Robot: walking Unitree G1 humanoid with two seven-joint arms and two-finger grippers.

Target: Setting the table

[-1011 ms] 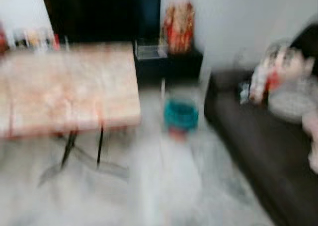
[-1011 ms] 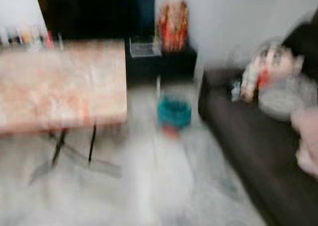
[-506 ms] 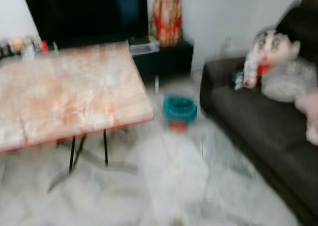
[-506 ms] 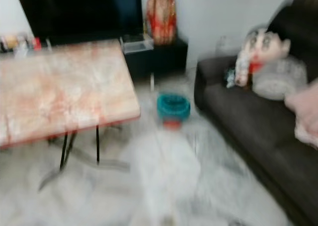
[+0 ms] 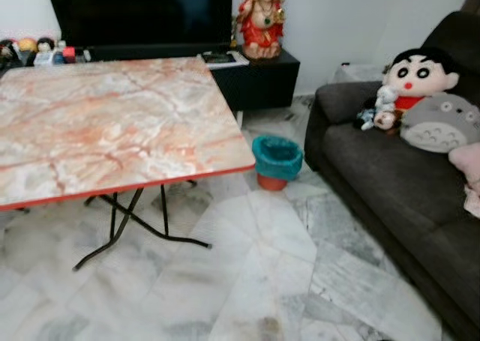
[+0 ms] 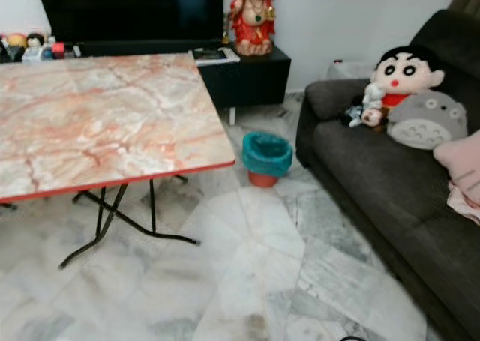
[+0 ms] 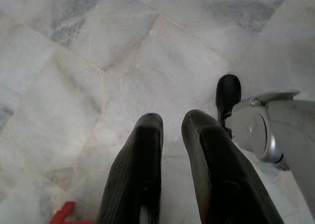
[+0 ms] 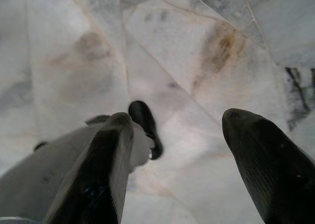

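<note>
While the left gripper (image 7: 172, 123) hangs partly open and the right gripper (image 8: 179, 130) released, the table (image 5: 112, 124) runs lengthwise leftward

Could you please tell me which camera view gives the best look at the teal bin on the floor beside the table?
The right eye view shows the teal bin best: it sits nearer the picture's middle, whole and sharp, beside the table. The left eye view shows the same bin just as whole, slightly further right. Both wrist views look down at marble floor past each gripper's fingers.
</note>
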